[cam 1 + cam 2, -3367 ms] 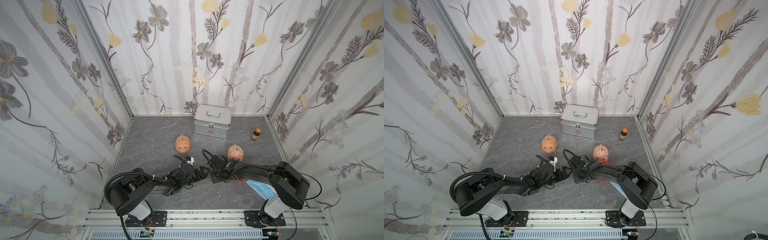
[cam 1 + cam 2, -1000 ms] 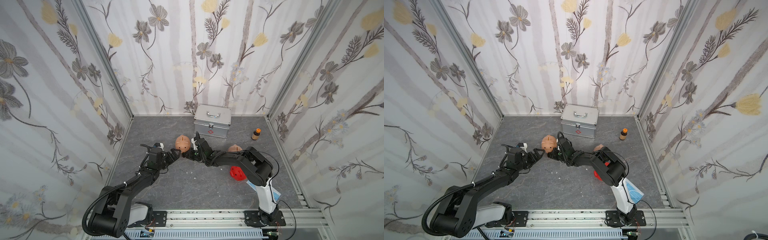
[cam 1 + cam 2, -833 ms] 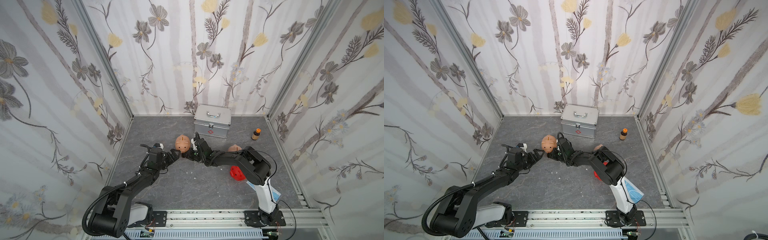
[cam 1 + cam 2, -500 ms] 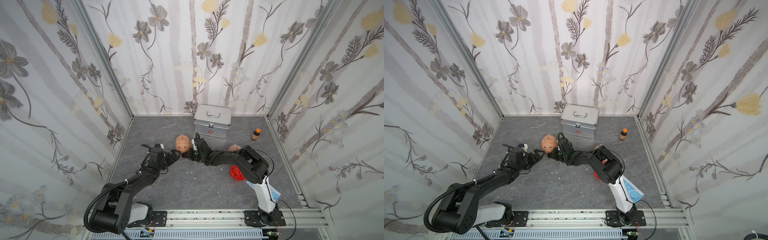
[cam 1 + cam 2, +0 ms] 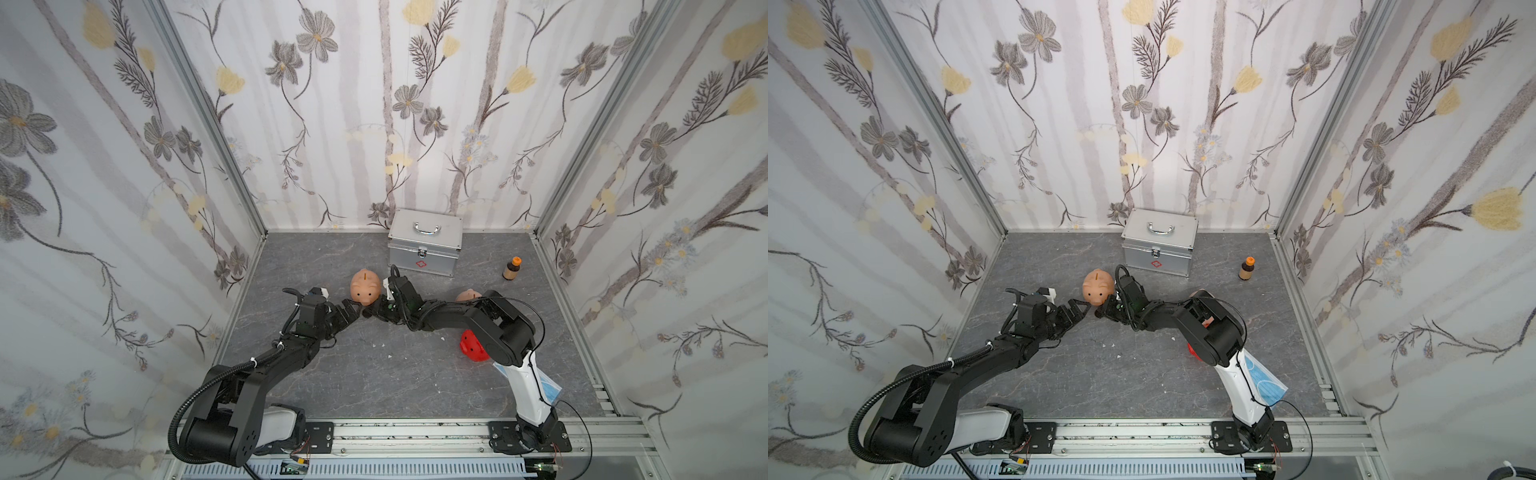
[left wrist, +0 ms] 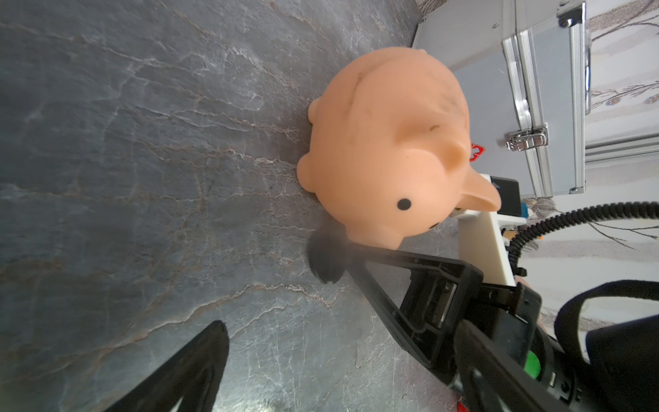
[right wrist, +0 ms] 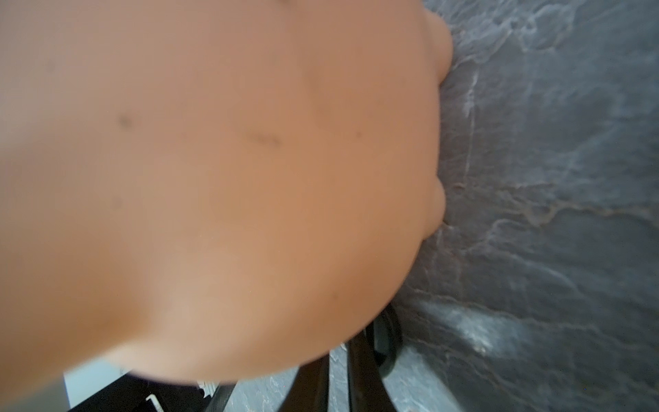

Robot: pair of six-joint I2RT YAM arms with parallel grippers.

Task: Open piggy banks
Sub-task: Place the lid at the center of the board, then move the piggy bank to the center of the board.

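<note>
Case: silver metal point(image 5: 424, 249), latched shut, handle point(image 5: 427, 227) on the lid, red mark on its front, standing by the back wall.
Bottle: small, brown, orange cap point(image 5: 511, 269), upright, right of the case and apart from it.
Floor: dark grey, marbled point(image 5: 365, 382), with a few white specks point(image 5: 389, 356) near the middle.
Walls: pale paper point(image 5: 353, 104) with grey and yellow flowers, on three sides.
Mask: blue, pleated point(image 5: 1264, 382), at the front right.

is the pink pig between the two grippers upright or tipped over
Upright: the pink pig shows its coin slot on top in both top views, and the left wrist view shows its feet on the floor.
</note>
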